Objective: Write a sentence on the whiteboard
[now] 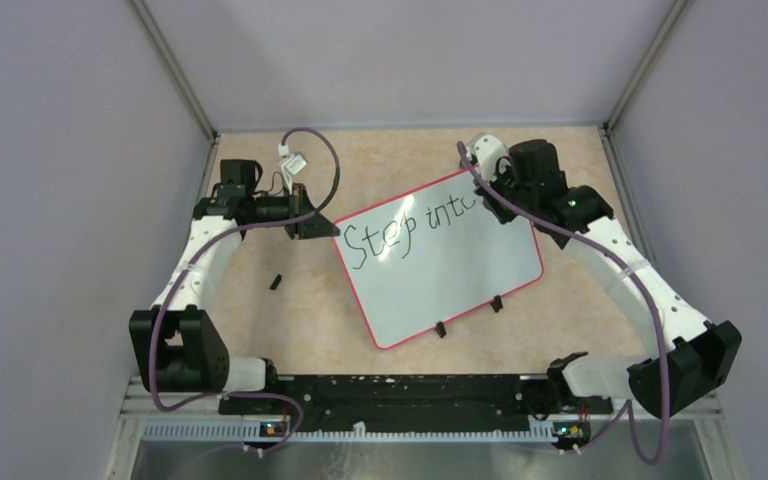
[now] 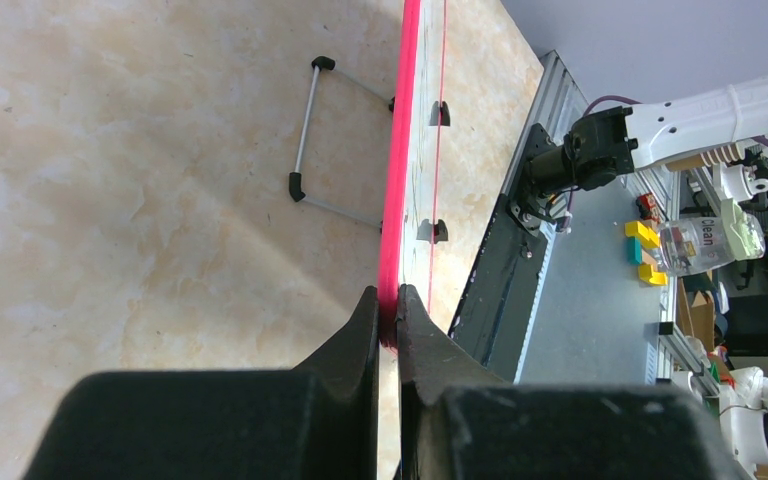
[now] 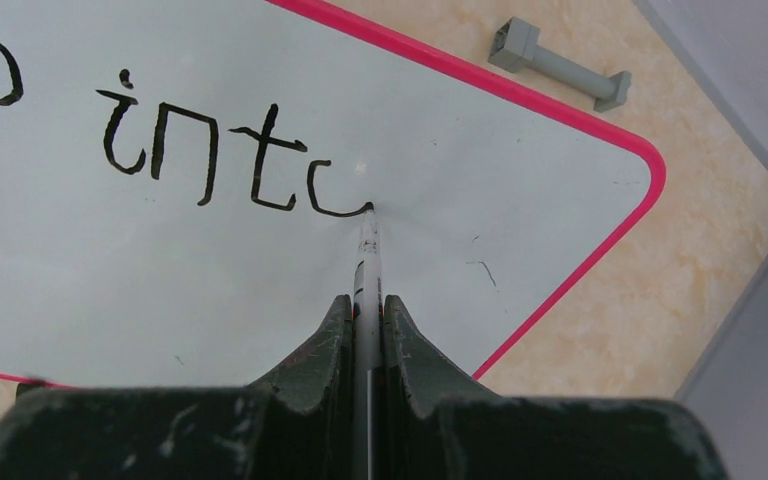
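Observation:
The whiteboard (image 1: 440,275) lies tilted on the table, pink-rimmed, with black lettering "Step int" and a half-drawn letter (image 1: 410,232) on it. My left gripper (image 1: 312,222) is shut on the board's pink rim (image 2: 392,250) at its far-left corner, seen edge-on in the left wrist view. My right gripper (image 1: 495,185) is shut on a white marker (image 3: 367,270), whose tip touches the board at the end of the last curved stroke (image 3: 340,205). The board's surface (image 3: 210,260) fills the right wrist view.
A small black cap-like piece (image 1: 275,282) lies on the table left of the board. Two black clips (image 1: 468,316) sit on the board's near edge. A wire stand (image 2: 305,135) shows under the board. A grey peg (image 3: 555,65) lies beyond the board's far corner.

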Controlling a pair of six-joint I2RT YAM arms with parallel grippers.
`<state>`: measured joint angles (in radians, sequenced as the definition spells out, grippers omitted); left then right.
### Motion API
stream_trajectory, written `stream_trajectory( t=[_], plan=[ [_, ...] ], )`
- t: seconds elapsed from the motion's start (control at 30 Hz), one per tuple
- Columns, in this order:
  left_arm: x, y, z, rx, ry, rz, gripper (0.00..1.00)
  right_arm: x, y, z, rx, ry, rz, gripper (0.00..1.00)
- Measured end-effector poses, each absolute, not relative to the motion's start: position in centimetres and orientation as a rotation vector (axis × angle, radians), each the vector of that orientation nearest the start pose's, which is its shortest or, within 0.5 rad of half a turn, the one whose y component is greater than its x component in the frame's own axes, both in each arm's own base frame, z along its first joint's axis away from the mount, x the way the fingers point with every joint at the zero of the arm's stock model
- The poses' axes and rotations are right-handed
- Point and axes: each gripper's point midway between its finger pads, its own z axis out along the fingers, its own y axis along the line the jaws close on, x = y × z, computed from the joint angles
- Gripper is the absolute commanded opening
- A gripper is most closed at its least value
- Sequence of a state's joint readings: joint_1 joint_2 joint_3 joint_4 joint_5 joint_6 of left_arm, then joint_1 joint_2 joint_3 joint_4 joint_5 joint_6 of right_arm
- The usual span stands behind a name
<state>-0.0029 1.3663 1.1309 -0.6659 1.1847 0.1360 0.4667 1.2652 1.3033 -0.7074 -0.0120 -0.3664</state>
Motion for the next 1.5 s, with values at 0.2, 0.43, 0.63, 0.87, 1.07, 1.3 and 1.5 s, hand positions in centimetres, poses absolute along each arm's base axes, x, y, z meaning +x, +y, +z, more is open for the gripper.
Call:
stream_trajectory(
  t=[0.2,0.43,0.63,0.87,1.07,1.3,1.5],
  plan=[
    [27.6,-16.1,23.4,0.628,2.034,-1.344,0.00,32.7,15.1,25.7,-0.898,2.018,0.073,0.00],
    [27.6,-16.1,23.4,0.628,2.034,-1.345,0.00,32.7,16.1,26.5,-0.905,1.988,0.134,0.00],
    [27.6,-16.1,23.4,0.628,2.034,-1.345,0.00,32.0,16.8,26.0,-0.934,2.001,0.193,0.00],
    [27.6,-16.1,23.4,0.628,2.034,-1.345,0.00,31.5,16.7,25.6,-0.948,2.022,0.204,0.00],
    [27.6,-16.1,23.4,0.628,2.034,-1.345,0.00,31.7,16.7,25.7,-0.940,2.016,0.199,0.00],
    [27.6,-16.1,23.4,0.628,2.034,-1.345,0.00,32.4,16.8,26.4,-0.917,1.986,0.183,0.00],
    [27.6,-16.1,23.4,0.629,2.033,-1.344,0.00,32.8,16.4,26.5,-0.903,1.984,0.151,0.00]
  ],
)
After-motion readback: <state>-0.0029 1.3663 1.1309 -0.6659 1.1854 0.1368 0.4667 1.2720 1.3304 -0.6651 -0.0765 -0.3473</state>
